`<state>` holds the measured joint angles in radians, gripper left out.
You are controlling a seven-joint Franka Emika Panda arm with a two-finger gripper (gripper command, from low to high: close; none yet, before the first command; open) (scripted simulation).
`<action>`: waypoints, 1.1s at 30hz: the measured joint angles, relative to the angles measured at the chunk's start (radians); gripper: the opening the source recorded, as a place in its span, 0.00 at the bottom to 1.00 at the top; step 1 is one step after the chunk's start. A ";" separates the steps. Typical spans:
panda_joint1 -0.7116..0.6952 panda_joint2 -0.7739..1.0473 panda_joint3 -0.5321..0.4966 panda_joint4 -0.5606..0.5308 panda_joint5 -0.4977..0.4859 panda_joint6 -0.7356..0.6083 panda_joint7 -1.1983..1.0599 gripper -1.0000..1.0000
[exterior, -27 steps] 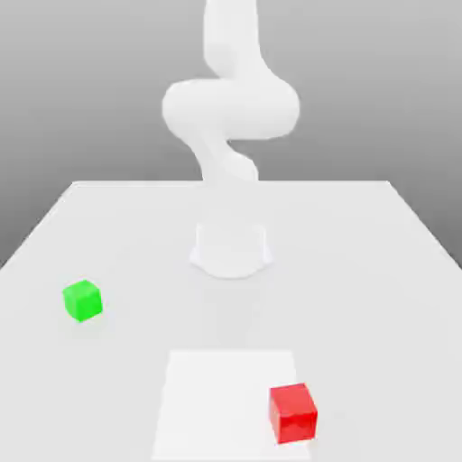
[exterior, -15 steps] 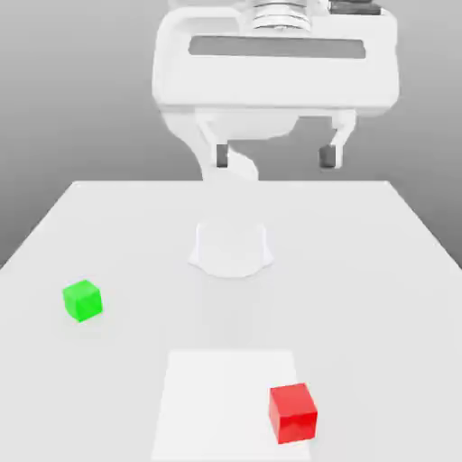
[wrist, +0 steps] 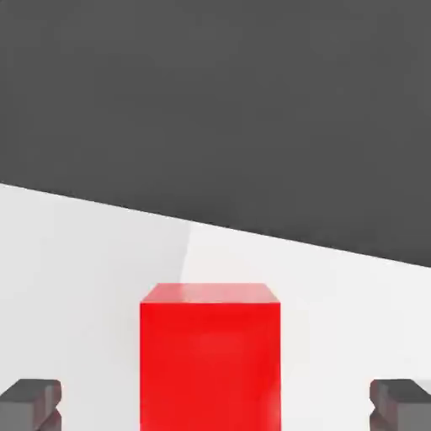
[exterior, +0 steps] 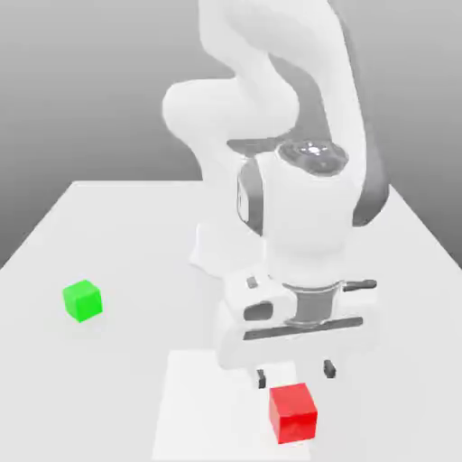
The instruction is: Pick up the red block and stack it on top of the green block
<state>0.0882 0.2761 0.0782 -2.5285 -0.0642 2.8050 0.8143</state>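
- The red block (exterior: 292, 412) is seen resting on the white table (exterior: 397, 298), near the front edge in the exterior view and toward that view's right.
- It sits on a paler rectangular patch (exterior: 203, 406) of the tabletop, close to the patch's right edge in the exterior view.
- In the hand view the red block (wrist: 210, 358) is shown square-on, with its top face and one side face visible; both are plain, and no writing, label or brand mark is seen on them.
- The gripper (exterior: 295, 371) is held just above and slightly behind the red block, pointing down; no contact with the block can be made out.
- The jaws are spread wide and nothing is grasped; in the hand view the dark fingertips (wrist: 30, 402) are seen well out to either side of the block, with clear gaps between pads and cube.
- The green block (exterior: 82, 300) is placed well apart from the red one, toward the exterior view's left and farther back on the table; its faces are likewise plain.
- The white arm (exterior: 271, 99) is seen rising behind the hand, its round base (exterior: 209, 251) standing on the table's middle; no lettering can be read on it.
- A plain grey backdrop is seen behind the table.
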 joint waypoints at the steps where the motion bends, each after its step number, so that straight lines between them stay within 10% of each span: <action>1: 0.005 0.036 -0.007 0.005 -0.008 0.030 0.006 0.50; 2: 0.010 0.066 -0.013 0.010 -0.015 0.055 0.011 0.00; 14: -0.008 -0.084 0.010 -0.015 0.020 -0.071 -0.016 0.00; 33: -0.671 -0.533 -0.456 -0.377 -0.193 -0.144 -0.121 0.00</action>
<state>-0.5824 -0.2570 -0.3774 -2.9057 -0.2572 2.6611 0.6934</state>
